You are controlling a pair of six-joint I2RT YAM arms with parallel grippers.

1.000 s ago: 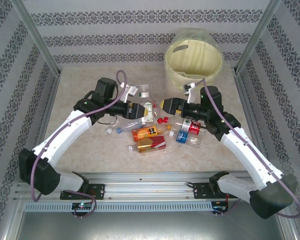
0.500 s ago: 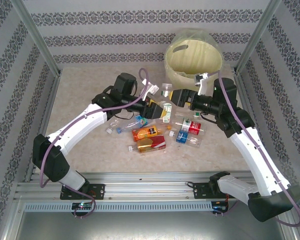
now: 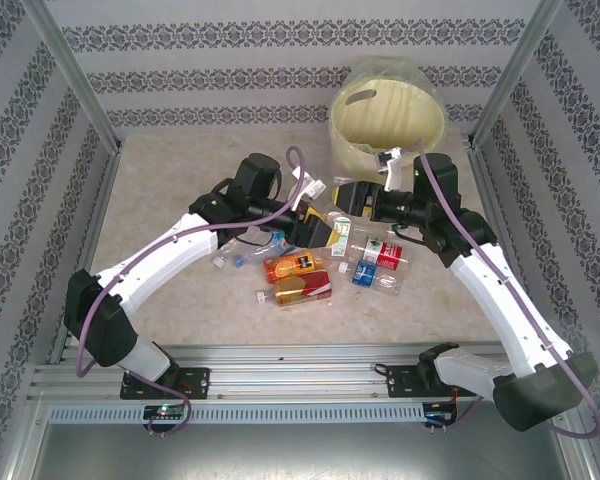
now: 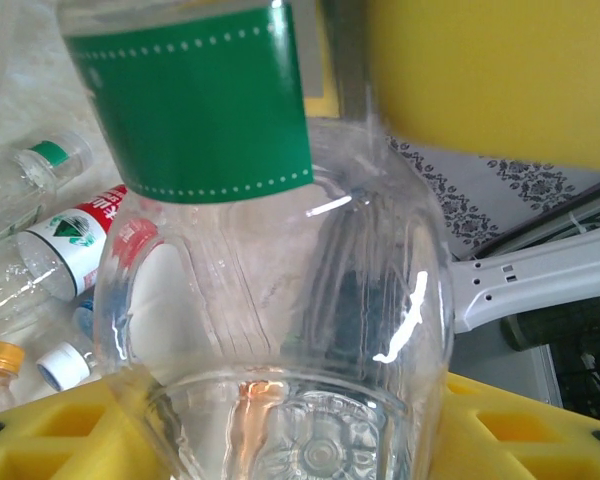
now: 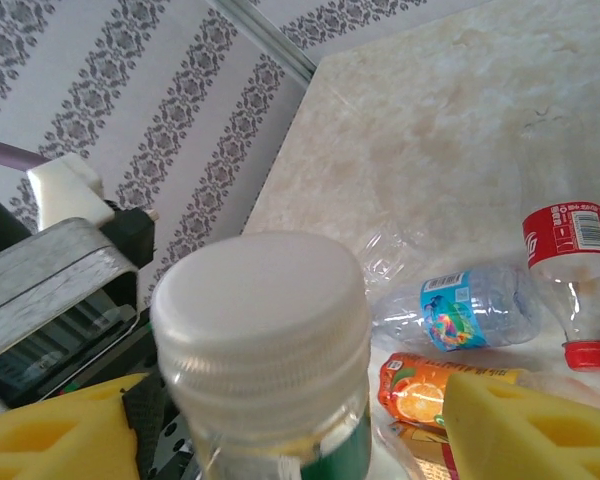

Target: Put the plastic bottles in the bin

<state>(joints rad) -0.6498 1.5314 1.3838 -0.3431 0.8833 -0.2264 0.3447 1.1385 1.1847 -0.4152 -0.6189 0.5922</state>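
Since a second ago the left claw (image 4: 300, 445) has swung from the heap toward the far right. It is clenched on the base of a clear green-label bottle (image 4: 280, 290), held above the desk (image 3: 180, 200). The right claw (image 5: 290, 430) has come in to meet it; its jaws stand part open, straddling the bottle's white cap (image 5: 260, 300) without visible contact. The other bottles (image 3: 300, 280) lie mid-desk, with the bin (image 3: 380, 150) at the far right.
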